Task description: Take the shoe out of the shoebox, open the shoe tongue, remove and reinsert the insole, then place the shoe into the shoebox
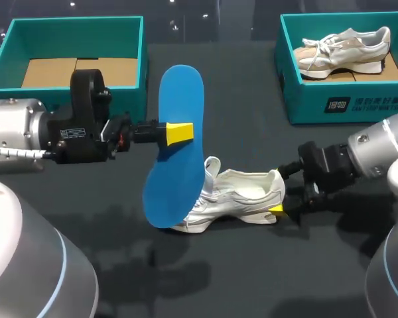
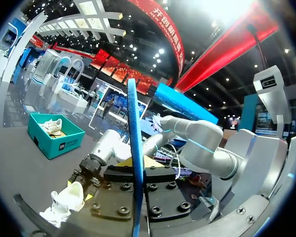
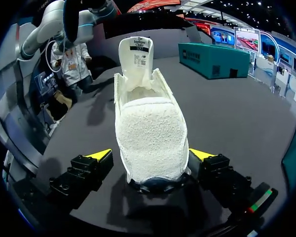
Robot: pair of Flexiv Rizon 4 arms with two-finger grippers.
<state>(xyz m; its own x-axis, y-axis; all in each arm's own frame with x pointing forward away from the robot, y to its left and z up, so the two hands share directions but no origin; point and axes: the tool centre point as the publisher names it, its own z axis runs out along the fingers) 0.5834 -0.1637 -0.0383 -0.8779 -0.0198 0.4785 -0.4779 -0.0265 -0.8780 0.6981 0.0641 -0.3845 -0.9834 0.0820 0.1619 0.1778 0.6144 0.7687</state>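
Right gripper (image 3: 150, 155) sits closest, straddling the heel of the white mesh shoe with fleece lining (image 3: 149, 123). It merely brackets the heel and does not clamp it. The shoe stands on its sole on the black table (image 1: 252, 278). Its long axis runs straight ahead of this gripper, heel at the gripper and toe pointing away toward the left arm, with the tongue raised.

Left gripper (image 1: 179, 132) is closed on the flat blue foam insole (image 1: 174, 179), pinching one edge near mid-length. The insole hangs almost upright and slightly tilted. Its broader end is lowest, below this gripper and well above the shoe's toe end; there is no contact there.

Expect these faults:
- The insole may pivot in the single edge pinch, or buckle when pressed into the opening.
- The tongue may fold back over the opening.
- If the heel stays unclamped, the shoe may slide or tip under insertion load.
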